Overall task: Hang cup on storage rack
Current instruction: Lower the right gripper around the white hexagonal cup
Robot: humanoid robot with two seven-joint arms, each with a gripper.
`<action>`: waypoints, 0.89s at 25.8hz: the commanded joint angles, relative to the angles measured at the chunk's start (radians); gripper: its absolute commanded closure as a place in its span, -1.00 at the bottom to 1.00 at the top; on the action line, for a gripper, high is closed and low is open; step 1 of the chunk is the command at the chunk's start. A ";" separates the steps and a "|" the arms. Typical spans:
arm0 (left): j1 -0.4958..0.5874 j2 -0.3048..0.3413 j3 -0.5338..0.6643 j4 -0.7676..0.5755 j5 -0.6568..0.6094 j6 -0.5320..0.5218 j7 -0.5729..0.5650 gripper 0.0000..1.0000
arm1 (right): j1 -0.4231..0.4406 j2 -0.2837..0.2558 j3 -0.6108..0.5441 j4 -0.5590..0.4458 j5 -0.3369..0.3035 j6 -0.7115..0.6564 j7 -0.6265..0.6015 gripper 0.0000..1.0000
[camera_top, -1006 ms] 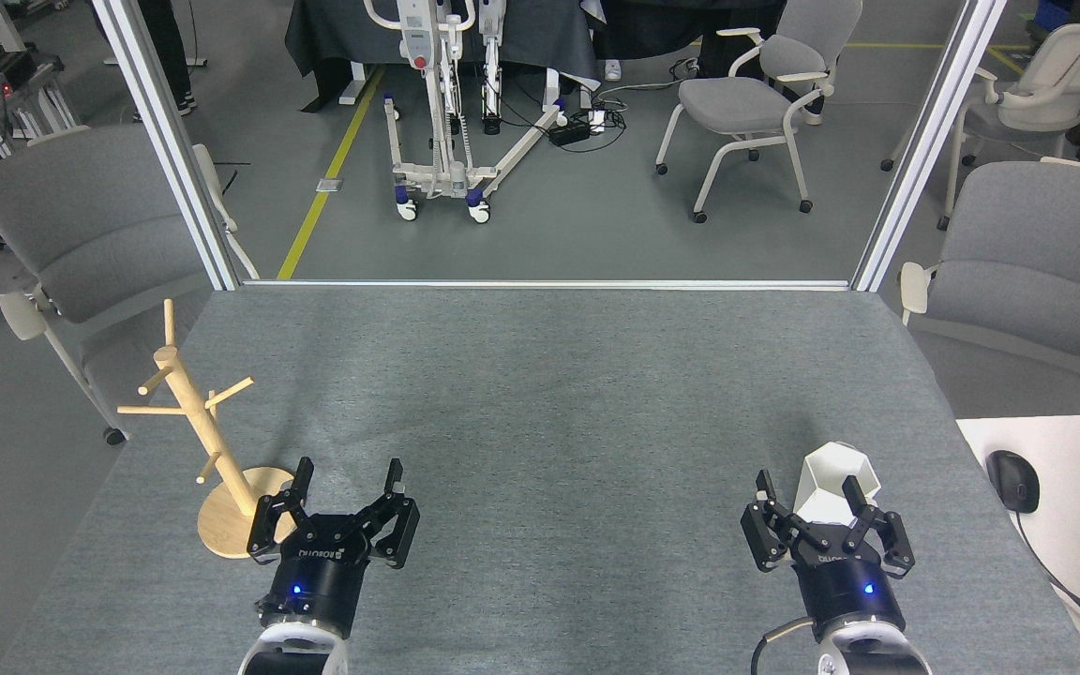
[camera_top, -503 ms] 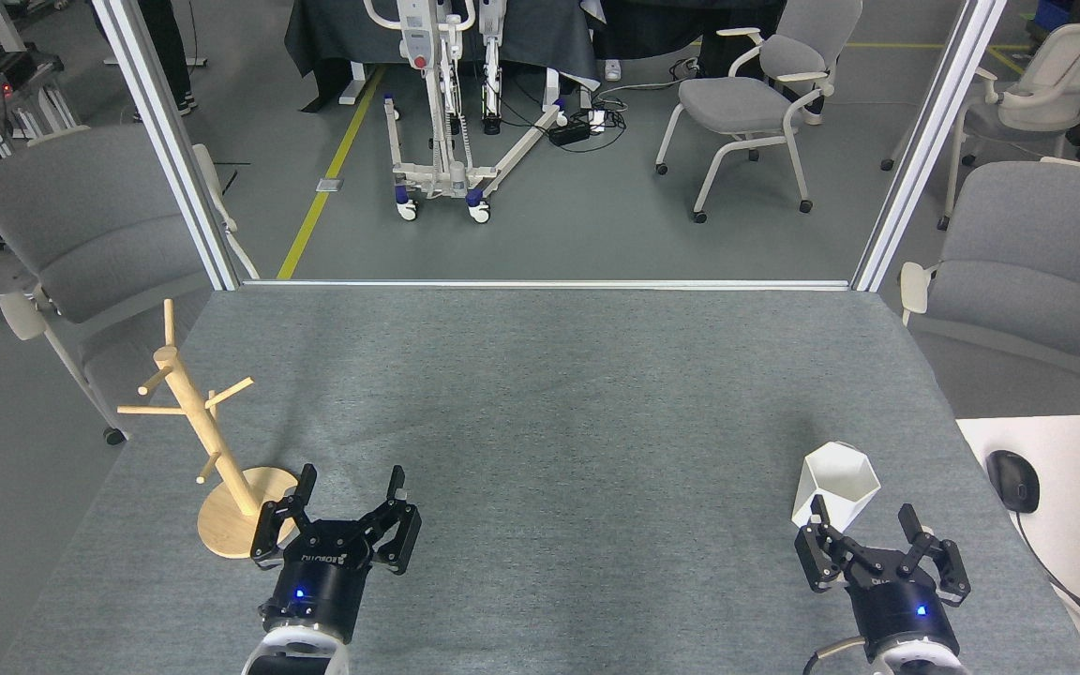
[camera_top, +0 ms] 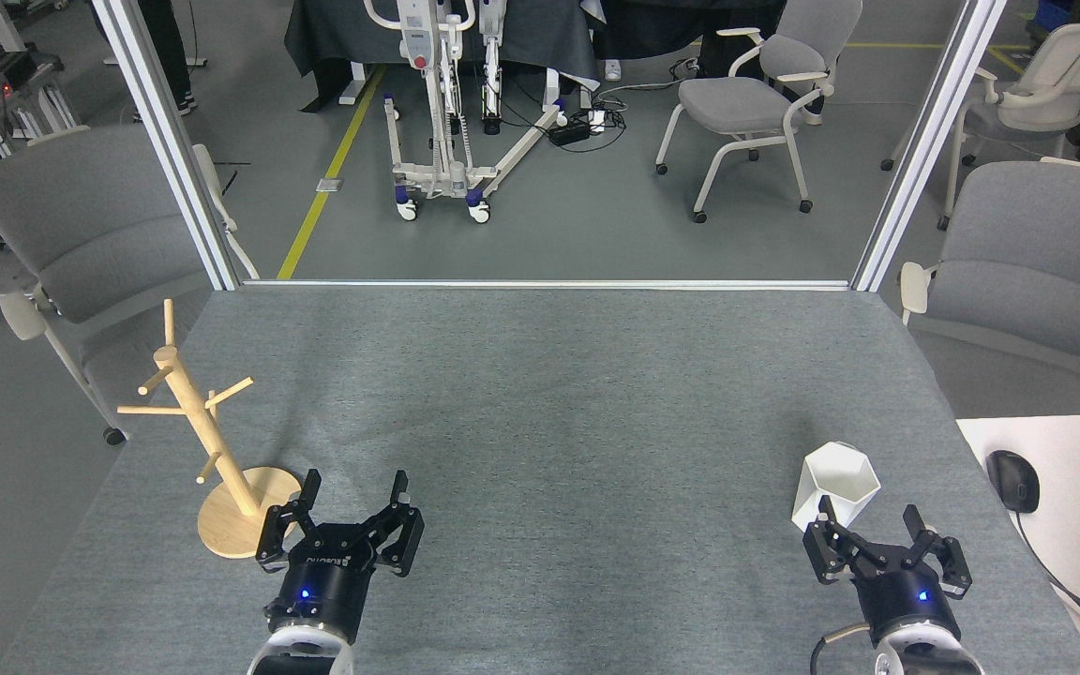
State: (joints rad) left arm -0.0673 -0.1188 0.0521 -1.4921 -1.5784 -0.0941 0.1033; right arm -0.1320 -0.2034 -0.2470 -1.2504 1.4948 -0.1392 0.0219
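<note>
Standing upright on the grey table (camera_top: 540, 394), near the right front corner: the cup (camera_top: 835, 486), white, faceted, hexagonal rim facing up. Not hung, not lifted, not held. Handle tab not discernible from this view.

Progress, as a judgement: nothing of the task completed. Cup on the table, every peg of the storage rack (camera_top: 207, 436) bare. Remaining: grasp, carry across the table width, align the handle with a peg, release.

Right gripper (camera_top: 866, 530): fingers spread apart, empty, just in front of the cup on the near side. One fingertip overlaps the cup's lower wall in the picture; touching or merely in front, cannot tell. Jaws not around the cup body.

Left gripper (camera_top: 354, 497): also spread wide, empty, just to the right of the rack's round base, well apart from the cup.

Rack placement: far left edge of the table, post leaning in the perspective, thin pegs pointing out to several sides. Cup and rack at opposite sides of the table, so a long transfer or a handover likely needed.

Surroundings: computer mouse (camera_top: 1012, 480) on a white desk just right of the table, near the cup; grey chairs (camera_top: 1027, 272) beyond the table on both sides.
</note>
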 commanded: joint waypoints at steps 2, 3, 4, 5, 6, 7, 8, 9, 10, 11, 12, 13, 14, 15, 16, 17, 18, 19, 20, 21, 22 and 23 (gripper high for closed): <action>-0.009 -0.001 0.000 0.013 0.000 0.002 0.000 -0.99 | -0.001 -0.001 0.000 0.031 -0.001 0.001 -0.011 -1.00; -0.014 -0.001 0.000 0.018 0.000 0.004 0.000 -0.99 | -0.003 -0.001 0.002 0.039 -0.001 0.001 -0.011 -1.00; -0.016 -0.001 0.000 0.021 0.000 0.004 0.000 -0.99 | -0.012 -0.001 0.006 0.043 -0.001 0.001 -0.010 -1.00; -0.017 -0.001 0.000 0.023 0.000 0.004 0.000 -0.99 | -0.018 -0.001 0.008 0.049 -0.002 0.001 -0.010 -1.00; -0.020 -0.001 0.000 0.023 0.000 0.005 0.000 -0.99 | -0.020 -0.001 0.009 0.055 -0.001 0.001 -0.010 -1.00; -0.020 -0.001 0.000 0.023 0.000 0.005 0.000 -0.99 | -0.023 -0.001 0.009 0.065 -0.001 0.001 -0.010 -1.00; -0.022 -0.001 0.000 0.023 0.000 0.005 0.000 -0.99 | -0.024 -0.001 0.011 0.072 -0.001 0.001 -0.010 -1.00; -0.022 -0.001 0.000 0.024 0.000 0.005 0.000 -0.99 | -0.034 -0.001 0.012 0.082 -0.001 0.001 -0.010 -1.00; -0.022 -0.001 0.000 0.024 0.000 0.005 0.000 -0.99 | -0.043 -0.001 0.012 0.092 -0.001 0.001 -0.010 -1.00; -0.022 -0.001 0.000 0.024 0.000 0.005 0.000 -0.99 | -0.052 -0.001 0.014 0.103 -0.002 0.001 -0.010 -1.00; -0.022 -0.001 0.000 0.024 0.000 0.007 0.000 -0.99 | -0.061 -0.001 0.014 0.115 -0.001 0.001 -0.010 -1.00; -0.022 -0.001 0.000 0.024 0.000 0.007 0.000 -0.99 | -0.075 -0.001 0.014 0.128 -0.002 0.001 -0.010 -1.00; -0.022 -0.001 0.000 0.026 0.000 0.007 0.000 -0.99 | -0.084 -0.002 0.014 0.138 -0.001 0.000 -0.010 -1.00; -0.022 -0.001 0.000 0.026 0.000 0.007 0.000 -0.99 | -0.090 -0.002 0.014 0.146 -0.001 0.000 -0.010 -1.00; -0.020 -0.001 0.000 0.029 0.000 0.007 0.000 -0.99 | -0.097 -0.002 0.014 0.152 -0.001 0.000 -0.010 -1.00; -0.020 -0.001 0.000 0.032 0.000 0.007 0.000 -0.99 | -0.101 -0.002 0.014 0.158 -0.001 0.000 -0.010 -1.00; -0.020 0.001 0.000 0.033 0.000 0.007 0.000 -0.99 | -0.103 -0.001 0.014 0.161 -0.002 0.001 -0.010 -1.00; -0.020 0.001 0.000 0.033 0.000 0.007 0.000 -0.99 | -0.104 -0.002 0.014 0.166 -0.001 0.000 -0.010 -1.00; -0.020 0.001 0.000 0.035 0.000 0.007 0.001 -0.99 | -0.104 -0.002 0.014 0.167 -0.001 0.000 -0.010 -1.00; -0.019 0.001 0.000 0.039 0.000 0.007 0.001 -0.99 | -0.104 -0.001 0.014 0.167 -0.002 0.001 -0.010 -1.00; -0.019 0.001 0.000 0.044 -0.002 0.007 0.001 -0.99 | -0.109 -0.002 0.014 0.167 -0.001 0.000 -0.010 -1.00; -0.019 0.001 0.000 0.047 0.000 0.007 0.001 -0.99 | -0.113 -0.002 0.015 0.172 -0.001 0.000 -0.010 -1.00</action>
State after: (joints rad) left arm -0.0869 -0.1184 0.0522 -1.4535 -1.5786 -0.0871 0.1029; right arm -0.2360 -0.2052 -0.2329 -1.0862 1.4933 -0.1397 0.0119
